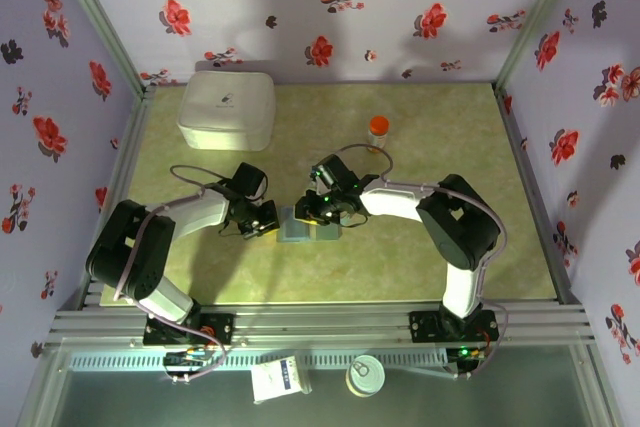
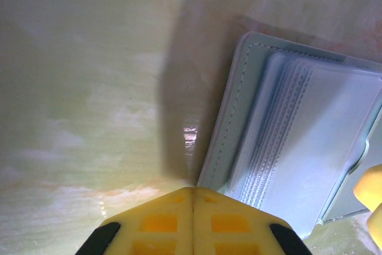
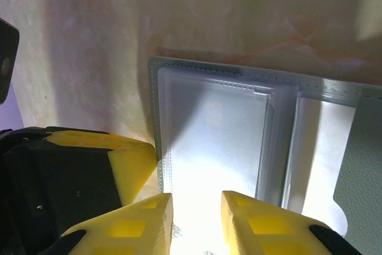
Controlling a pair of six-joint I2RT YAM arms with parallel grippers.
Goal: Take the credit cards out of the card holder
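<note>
Pressing together, the jaws of the left gripper (image 2: 192, 198) show no gap between their yellow pads and pinch nothing; their tip sits on the bench (image 1: 450, 147) at the near left corner of the card holder (image 2: 298, 135), just beside its stitched edge. Item two, right gripper (image 3: 196, 207): jaws spread a little, a bright gap between the two yellow fingers (image 3: 256, 222), poised over the near edge of the holder's left panel with nothing seen clamped between them. Item three, card holder: grey-blue bifold, lying open and flat on the bench between the two grippers, clear-fronted ribbed pockets facing up, centre fold running away from the right wrist camera. Whether credit cards sit in the pockets cannot be told, as glare washes out the pocket faces. Item four, bench: pale green mottled surface. Item five, white box (image 1: 227, 109): rounded, closed, at the far left, well apart from the holder. Item six, small bottle (image 1: 378, 129): orange cap, upright, far centre-right. Item seven, surrounding walls (image 1: 350, 7): lilac with red and black flower print.
</note>
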